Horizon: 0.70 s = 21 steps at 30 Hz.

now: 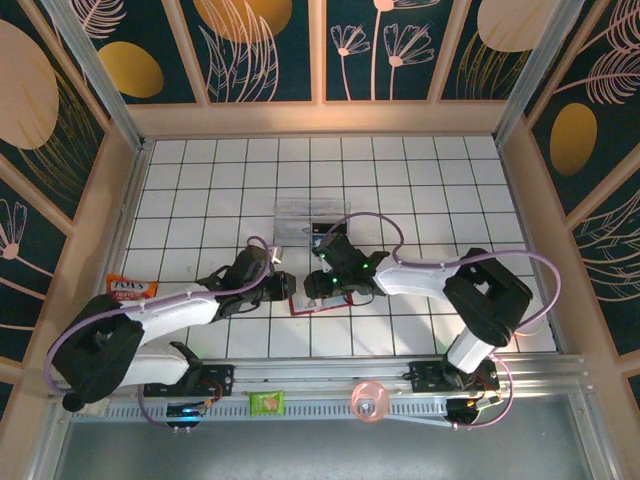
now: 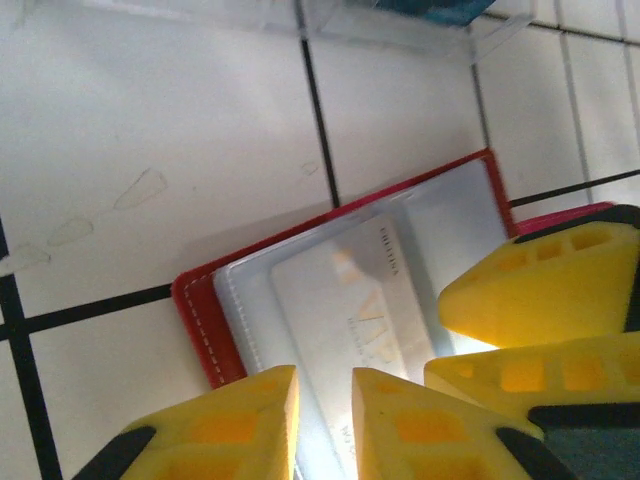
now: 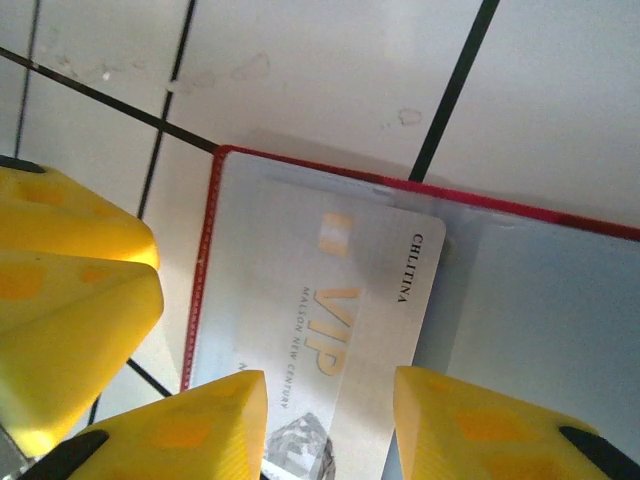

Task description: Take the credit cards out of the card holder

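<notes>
Small red leather-look booklet card holder (image 2: 197,320) lies open flat with its clear grey-blue plastic sleeves facing up. It sits on the white tiled table (image 1: 200,180), on the arm-base side of the clear plastic box (image 1: 305,215), near it but not touching. The open spread's long axis runs left-right, roughly parallel to the box's long side. A silver VIP card (image 3: 340,310) sits on the sleeve page, its long axis across the spread. Left gripper (image 2: 325,378) fingers are nearly together at the card's end; can't tell if they pinch it. Right gripper (image 3: 330,375) fingers are parted, tips down at the holder, with the card showing between them.
</notes>
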### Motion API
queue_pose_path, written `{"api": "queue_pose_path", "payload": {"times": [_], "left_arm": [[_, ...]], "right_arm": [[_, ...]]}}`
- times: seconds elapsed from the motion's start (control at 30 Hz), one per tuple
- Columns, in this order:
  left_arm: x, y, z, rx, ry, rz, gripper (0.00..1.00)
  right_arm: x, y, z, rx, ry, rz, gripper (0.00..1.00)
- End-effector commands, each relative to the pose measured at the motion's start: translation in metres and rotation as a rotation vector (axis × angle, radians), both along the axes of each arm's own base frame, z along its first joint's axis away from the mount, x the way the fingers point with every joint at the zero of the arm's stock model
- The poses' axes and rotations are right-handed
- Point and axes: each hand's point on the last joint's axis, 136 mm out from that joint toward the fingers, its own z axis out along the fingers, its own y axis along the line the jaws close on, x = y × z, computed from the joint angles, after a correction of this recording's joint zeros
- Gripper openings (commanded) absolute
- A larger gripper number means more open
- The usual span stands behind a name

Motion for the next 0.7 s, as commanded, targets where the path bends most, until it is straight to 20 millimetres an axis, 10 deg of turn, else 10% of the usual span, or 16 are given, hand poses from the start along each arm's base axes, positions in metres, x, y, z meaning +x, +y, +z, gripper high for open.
{"api": "queue_pose_path", "payload": {"times": [0.0, 0.67], "left_arm": [[0.001, -0.003, 0.013, -0.03, -0.016, -0.004, 0.17], [-0.007, 0.006, -0.044, 0.139, 0.109, -0.012, 0.0]], "right_arm": [[0.007, 0.003, 0.026, 0.032, -0.074, 0.006, 0.38], [0.004, -0.006, -0.001, 0.102, 0.169, 0.013, 0.3]]}}
